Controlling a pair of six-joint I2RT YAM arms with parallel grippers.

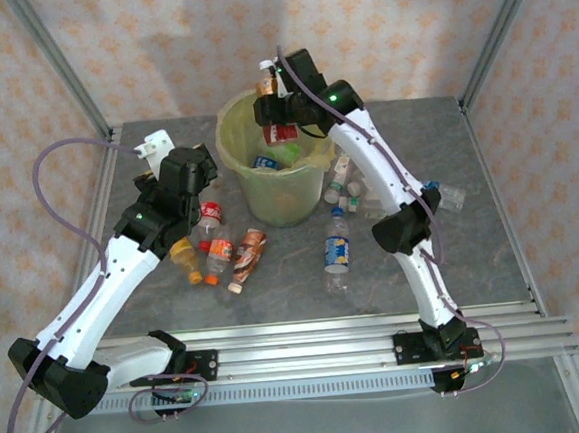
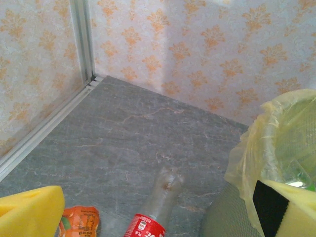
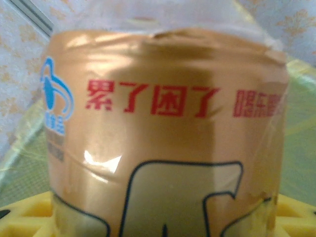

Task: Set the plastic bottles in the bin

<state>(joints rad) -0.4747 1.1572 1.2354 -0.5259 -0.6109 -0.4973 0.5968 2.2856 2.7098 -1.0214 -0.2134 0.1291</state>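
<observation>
The bin (image 1: 268, 193), pale green with a yellow bag over its rim, stands at the back middle of the table. My right gripper (image 1: 277, 112) hangs over the bin's opening, shut on a plastic bottle (image 1: 268, 81) with a gold label. That bottle (image 3: 163, 123) is close up in the right wrist view, between the yellow fingers (image 3: 24, 217). My left gripper (image 1: 194, 179) is open just left of the bin. Below it lie a red-label bottle (image 2: 150, 219) and a crushed orange bottle (image 2: 79, 222). The bin's bagged rim (image 2: 276, 143) is at the right of the left wrist view.
Several bottles lie in front of the bin to the left (image 1: 217, 247), one with a blue and yellow label in the middle (image 1: 338, 253), and more to the bin's right (image 1: 347, 187). A white bracket (image 1: 154, 145) sits at the back left. Patterned walls enclose the table.
</observation>
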